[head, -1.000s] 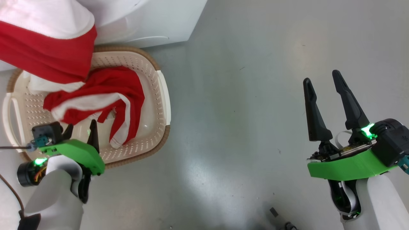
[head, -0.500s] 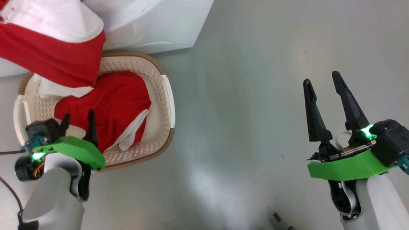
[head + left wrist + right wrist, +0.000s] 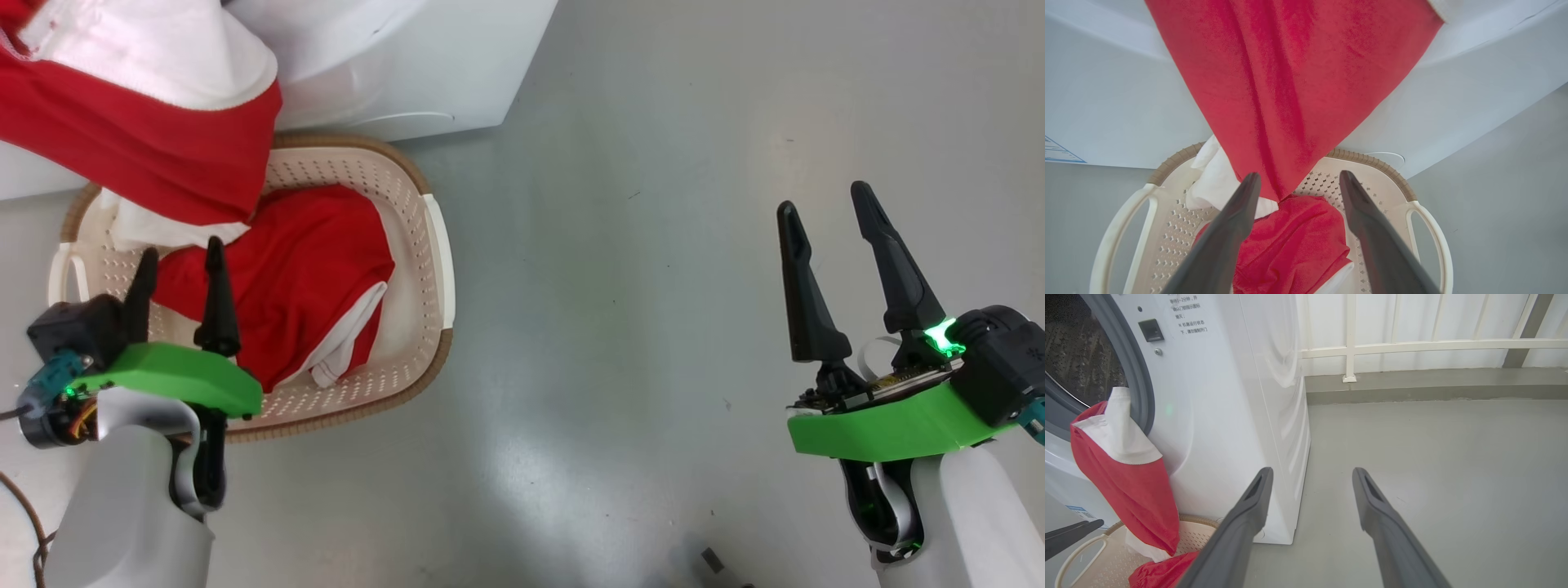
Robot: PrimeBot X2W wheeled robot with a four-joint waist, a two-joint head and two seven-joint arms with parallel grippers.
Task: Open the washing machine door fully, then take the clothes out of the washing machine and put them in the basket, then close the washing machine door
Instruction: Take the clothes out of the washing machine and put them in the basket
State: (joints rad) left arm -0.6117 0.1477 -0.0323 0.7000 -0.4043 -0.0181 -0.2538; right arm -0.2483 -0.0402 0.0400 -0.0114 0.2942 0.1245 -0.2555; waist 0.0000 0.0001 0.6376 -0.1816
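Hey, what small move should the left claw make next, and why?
Probably raise the open left claw to the red cloth and close on it: the cloth hangs from the washer mouth down into the basket, so it is only partly out.

1. We see the clothes (image 3: 310, 269) in bright red, broken by white panels and a white edge trim.
2. The basket (image 3: 412, 220) looks cream-white to us, dotted with rows of small holes, under a brown woven-look rim.
3. The washing machine (image 3: 1229, 396) is glossy white. Its gasket (image 3: 1133, 375) is grey and its drum (image 3: 1081, 355) is dark steel speckled with holes.
4. We make out a blue-and-white label (image 3: 1057, 152) on its front.
5. The left gripper (image 3: 182, 248) and right gripper (image 3: 824, 198) each have black fingers over a bright green shell, with a small green light glowing.
6. The floor (image 3: 653, 163) is plain grey with a pale sheen, and the railing (image 3: 1412, 345) is off-white.
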